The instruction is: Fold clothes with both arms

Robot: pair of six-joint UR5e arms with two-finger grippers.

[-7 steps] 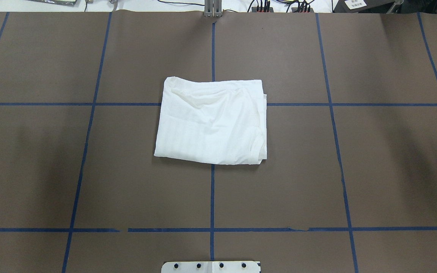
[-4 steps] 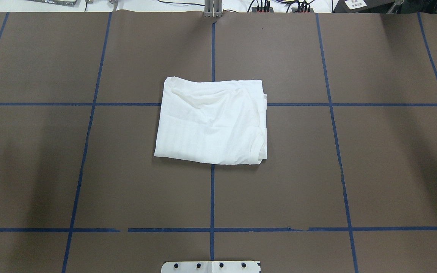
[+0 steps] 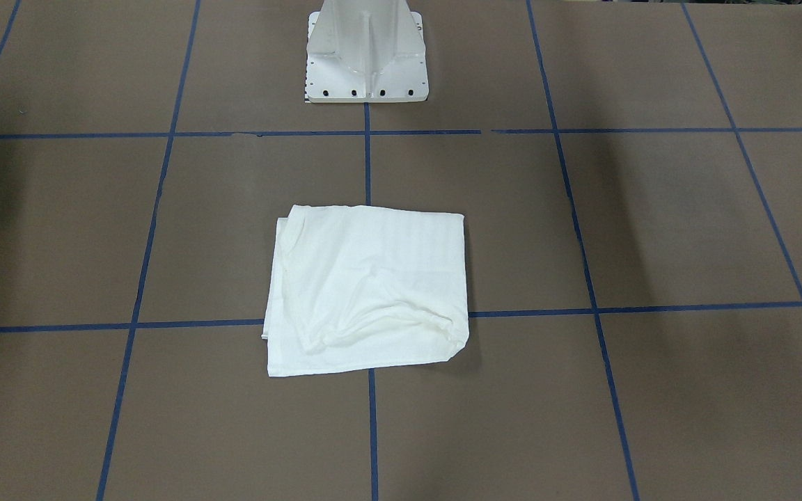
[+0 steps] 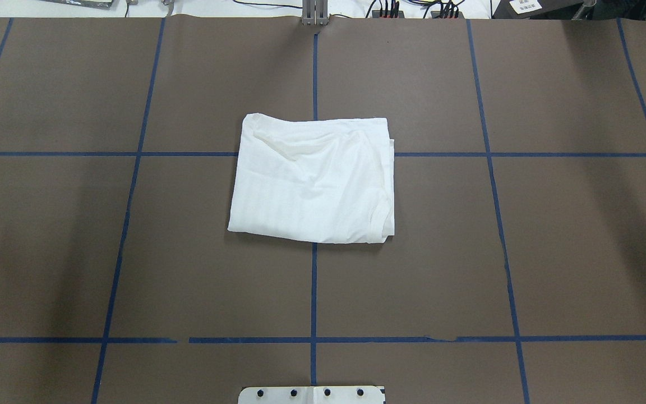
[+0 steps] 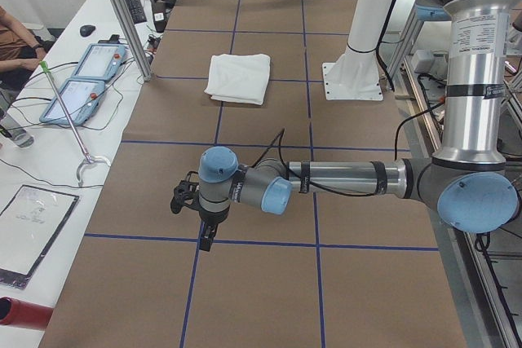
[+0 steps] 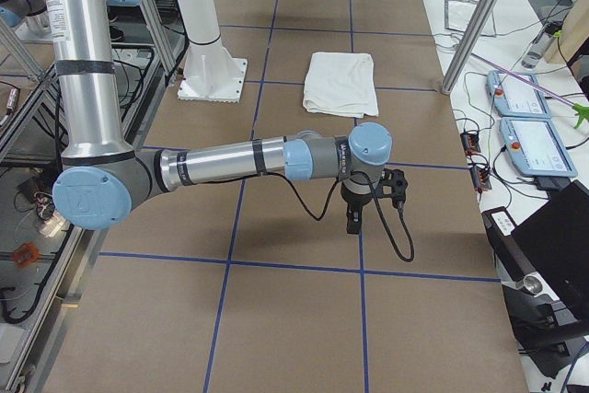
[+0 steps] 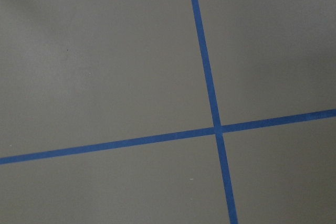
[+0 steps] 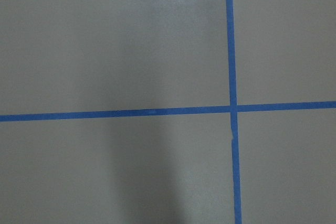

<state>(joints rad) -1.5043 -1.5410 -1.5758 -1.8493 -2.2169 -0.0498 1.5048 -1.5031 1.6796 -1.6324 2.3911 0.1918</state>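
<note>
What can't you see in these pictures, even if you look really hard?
- Folded white cotton T-shirt: no print or label shows anywhere; the folds would hide any.
- Left black two-finger gripper and right black two-finger gripper: only in the side views, both open.
- Wrist views: just brown mat and blue tape.

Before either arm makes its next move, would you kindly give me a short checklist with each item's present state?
1. T-shirt folded into a compact rectangle on the table: ok.
2. Fold lying smooth: not ok, creases cross its far half.
3. Left pincer and right pincer away from the T-shirt: ok, each hangs over bare table towards one end.
4. Left pincer open or shut: open.
5. Right pincer open or shut: open.
</note>
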